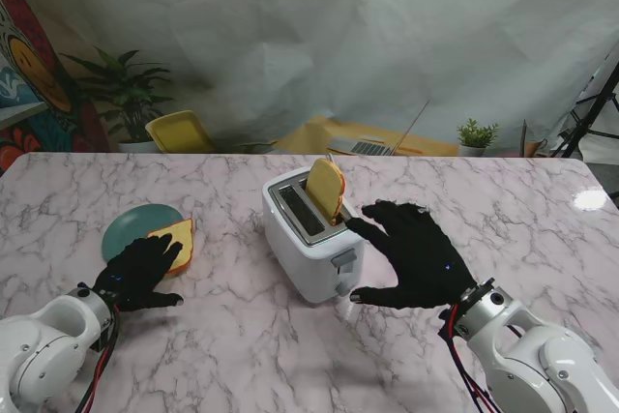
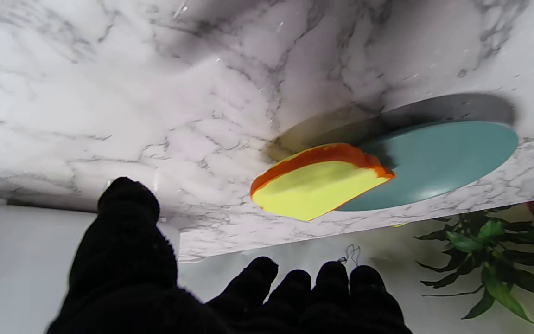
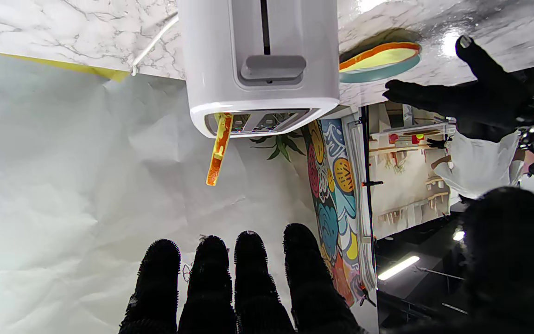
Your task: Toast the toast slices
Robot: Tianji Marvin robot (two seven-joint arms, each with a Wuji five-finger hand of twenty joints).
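One toast slice (image 1: 326,189) stands tilted in the white toaster (image 1: 308,234), sticking out of the slot on our right. 2nd slice (image 1: 178,243) lies half on the teal plate (image 1: 131,225), half on the marble worktop (image 1: 242,336). Our right hand (image 1: 414,256) hovers beside the toaster, fingers apart, holding nothing. Left hand (image 1: 140,273) sits near the 2nd slice, fingers apart, empty.

The stand camera looks down from above the shoulders across the whole marble table (image 1: 242,336). Each wrist camera looks out along its black-gloved fingers, upside down and close — the left's at the round teal plate (image 2: 443,162), the right's at the white two-slot toaster (image 3: 257,51), both also in the stand view.
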